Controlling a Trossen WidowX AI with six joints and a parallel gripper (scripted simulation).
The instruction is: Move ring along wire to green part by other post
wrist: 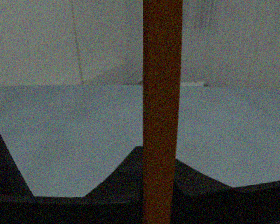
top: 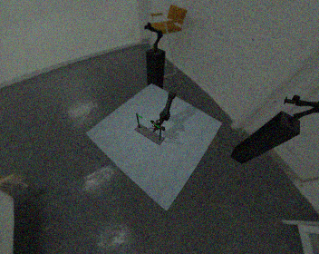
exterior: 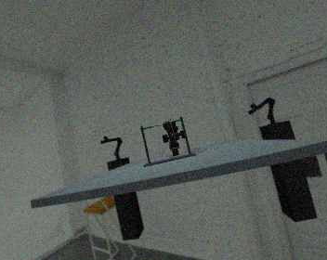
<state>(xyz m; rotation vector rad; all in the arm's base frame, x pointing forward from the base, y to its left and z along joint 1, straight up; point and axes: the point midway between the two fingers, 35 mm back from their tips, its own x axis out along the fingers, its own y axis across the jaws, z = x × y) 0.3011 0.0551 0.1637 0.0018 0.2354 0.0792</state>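
Observation:
The wire frame (exterior: 167, 144) stands on a small base on the pale table, with two thin posts and green wire ends at the top. My gripper (exterior: 172, 135) is between the posts, nearer the right post (exterior: 185, 136), and is shut on the orange handle (wrist: 161, 110). In the wrist view the handle runs upright through the middle of the picture, between my dark fingers at the bottom. In the overhead view my gripper (top: 157, 124) is by the right green post (top: 159, 131); the left post (top: 138, 120) stands apart. The ring itself is too small to make out.
Black pedestals with arms stand around the table (top: 156, 68) (top: 272, 133). An orange chair (top: 169, 20) is in the far corner. The table's front edge (exterior: 176, 178) lies below the frame.

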